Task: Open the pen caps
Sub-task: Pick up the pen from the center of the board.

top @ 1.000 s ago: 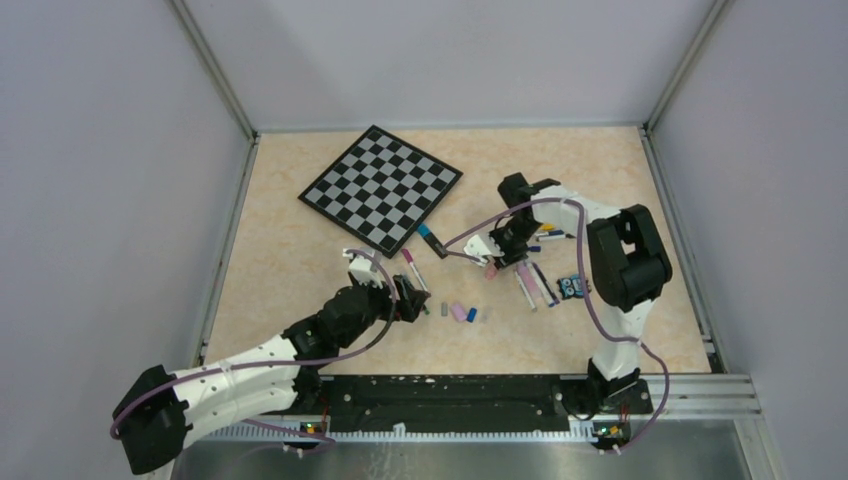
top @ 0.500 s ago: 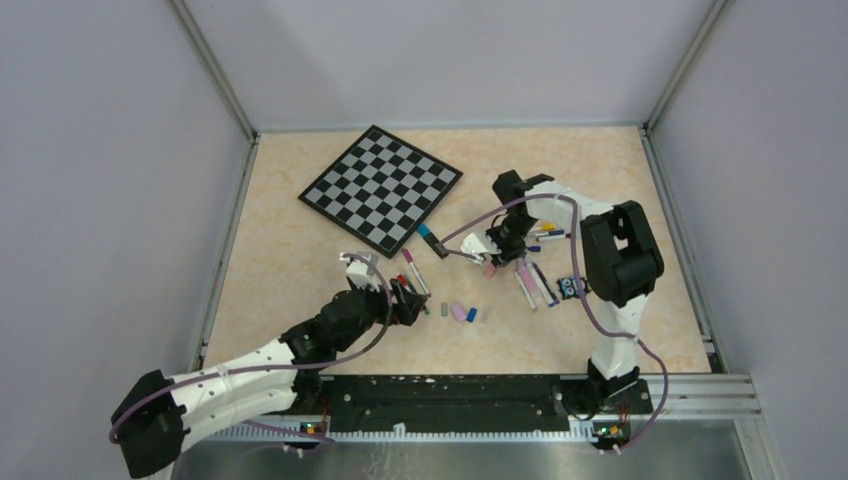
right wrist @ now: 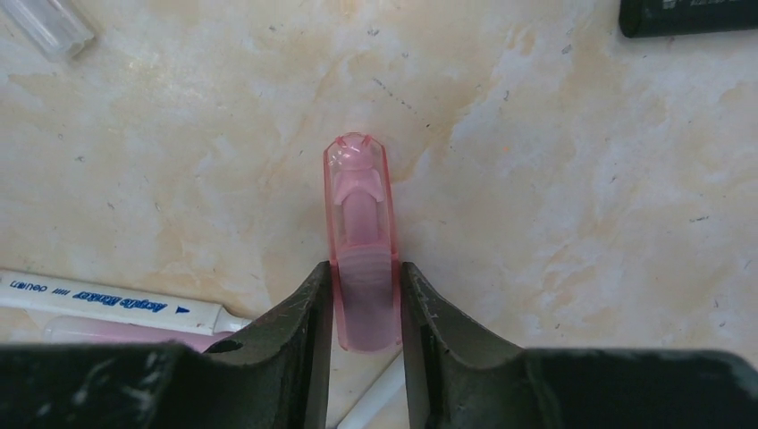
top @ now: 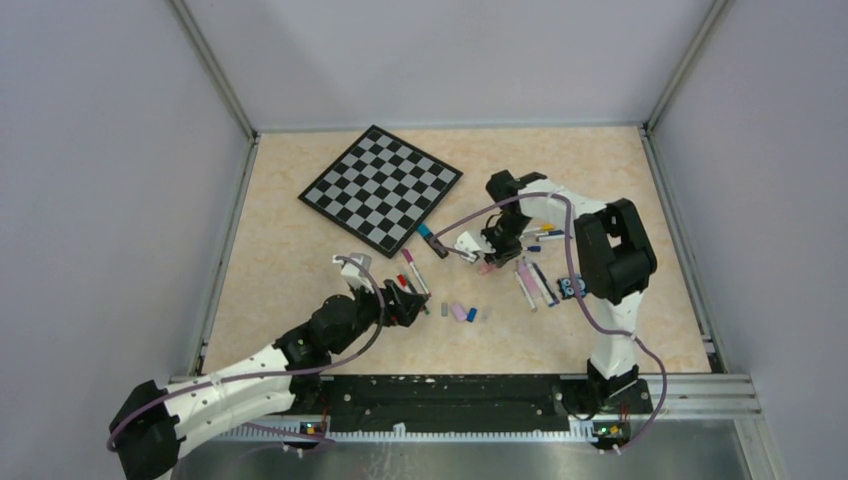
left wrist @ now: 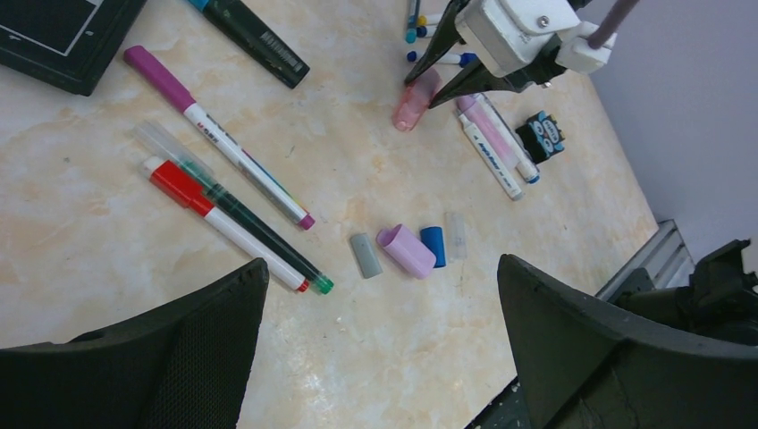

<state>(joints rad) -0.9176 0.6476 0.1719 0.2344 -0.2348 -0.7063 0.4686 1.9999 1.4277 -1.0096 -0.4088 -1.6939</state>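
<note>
Overhead view of a pale marble-patterned table with two robot arms reaching in from its near edge.

At back left, a checkered board lies flat, turned at an angle. In front of it, the left gripper sits above the table with its fingers spread wide and nothing between them.

Just beyond it, three thin pens lie side by side. They are a purple-capped pen, a green pen with a clear cap on its far end, and a red-capped pen. A black marker with a teal end lies farther back, near the board's corner.

To the right of these pens, four loose caps lie in a short row. A grey cap, a lilac cap and a blue cap lie close together, the lilac and blue touching. A clear cap lies just beside them.

Farther right and back, the right gripper points down at the table. Its fingers are pressed against both long sides of a translucent pink cap, which lies flat on the table.

Just right of that cap, a pink highlighter and a white pen lie side by side. A cluster of thin pens lies behind the gripper. At far right, a small black-and-blue owl figure stands apart from the pens.
</note>
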